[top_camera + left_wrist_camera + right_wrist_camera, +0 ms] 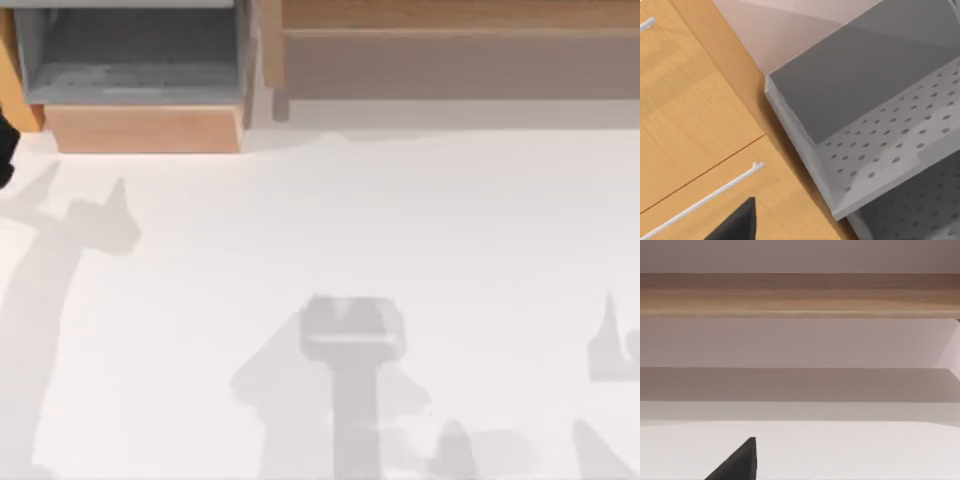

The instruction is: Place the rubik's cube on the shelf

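Along the upper right of the top view runs the shelf [450, 15], a long light-brown wooden ledge above a flat grey-brown panel. At upper left sits a grey open rack with a wooden base, on the smooth white table [400, 220]. I cannot tell where the rubik's cube is, nor how either gripper's fingers stand.

1. White table [400, 230] fills most of the top view, crossed by soft grey shadows.
2. Grey open rack with a wooden base stands at its upper left.

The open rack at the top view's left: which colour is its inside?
Grey; the rack shows it best in the top view.
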Motion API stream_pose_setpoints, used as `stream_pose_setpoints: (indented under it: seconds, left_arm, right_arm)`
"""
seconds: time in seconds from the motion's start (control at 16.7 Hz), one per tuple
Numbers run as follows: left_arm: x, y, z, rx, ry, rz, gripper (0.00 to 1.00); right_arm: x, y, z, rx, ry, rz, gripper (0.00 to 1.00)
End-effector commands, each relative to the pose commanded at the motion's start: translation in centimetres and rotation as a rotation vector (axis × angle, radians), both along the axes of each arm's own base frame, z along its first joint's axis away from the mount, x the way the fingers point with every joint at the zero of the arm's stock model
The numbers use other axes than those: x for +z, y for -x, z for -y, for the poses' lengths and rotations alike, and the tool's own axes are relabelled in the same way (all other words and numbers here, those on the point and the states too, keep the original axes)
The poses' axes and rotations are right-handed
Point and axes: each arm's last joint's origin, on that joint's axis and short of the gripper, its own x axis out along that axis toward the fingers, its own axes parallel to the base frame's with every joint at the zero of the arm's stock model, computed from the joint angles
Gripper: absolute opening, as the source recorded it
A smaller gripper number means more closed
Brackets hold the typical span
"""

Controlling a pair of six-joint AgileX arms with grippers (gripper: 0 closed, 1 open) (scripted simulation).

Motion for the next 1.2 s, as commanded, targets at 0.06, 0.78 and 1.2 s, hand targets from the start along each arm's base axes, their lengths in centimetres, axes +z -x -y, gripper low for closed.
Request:
stream_pose_setpoints:
  seconds: [0.06, 0.78, 1.2]
  left_arm:
    - [0.2, -1.8, -0.5, -0.003, -0.061, 0.011, 1.00]
    - [-10.3, -17.5, -10.4, 0.052, -0.738, 0.058, 1.00]
    - [-15.9, -18.7, -15.1, 0.110, -0.971, 0.051, 1.00]
  right_arm:
    - [0.0, 0.0, 0.0, 0.000, 0.000, 0.000, 1.00]
    - [0.0, 0.0, 0.0, 0.000, 0.000, 0.000, 1.00]
    - [0.0, 0.0, 0.0, 0.000, 0.000, 0.000, 1.00]
